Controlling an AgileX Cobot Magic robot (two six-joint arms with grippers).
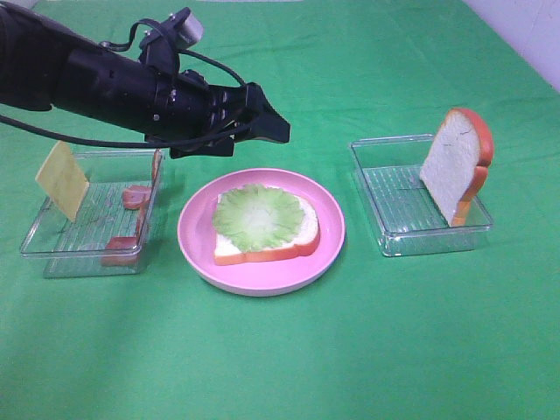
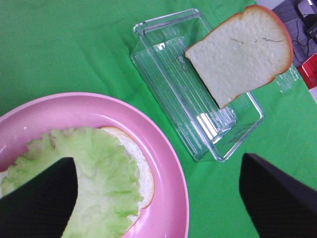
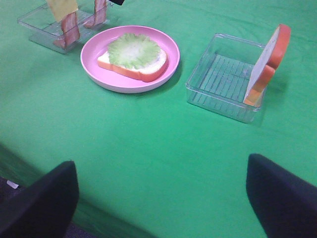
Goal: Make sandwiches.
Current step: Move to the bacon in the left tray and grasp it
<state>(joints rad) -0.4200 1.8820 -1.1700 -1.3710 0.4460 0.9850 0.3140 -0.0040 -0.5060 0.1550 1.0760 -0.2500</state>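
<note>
On the pink plate (image 1: 197, 245) lies one bread slice (image 1: 271, 254) with a pale green lettuce leaf (image 1: 258, 214) on top. My left gripper (image 1: 273, 128) hovers open well above the table, holding nothing; in its wrist view the gripper (image 2: 157, 157) frames the lettuce (image 2: 99, 168) and the plate rim (image 2: 166, 148). A second bread slice (image 1: 451, 166) leans upright in the right clear tray (image 1: 394, 223). Yellow cheese (image 1: 61, 179) and bacon strips (image 1: 136, 197) stand in the left clear tray (image 1: 79, 258). My right gripper (image 3: 161, 159) is open over bare cloth, well short of the plate (image 3: 99, 69).
Green cloth covers the whole table. The left arm's black body stretches in from the upper left, above the left tray. The right tray (image 3: 218, 84) sits a hand's width to the right of the plate. The table's near edge shows in the right wrist view.
</note>
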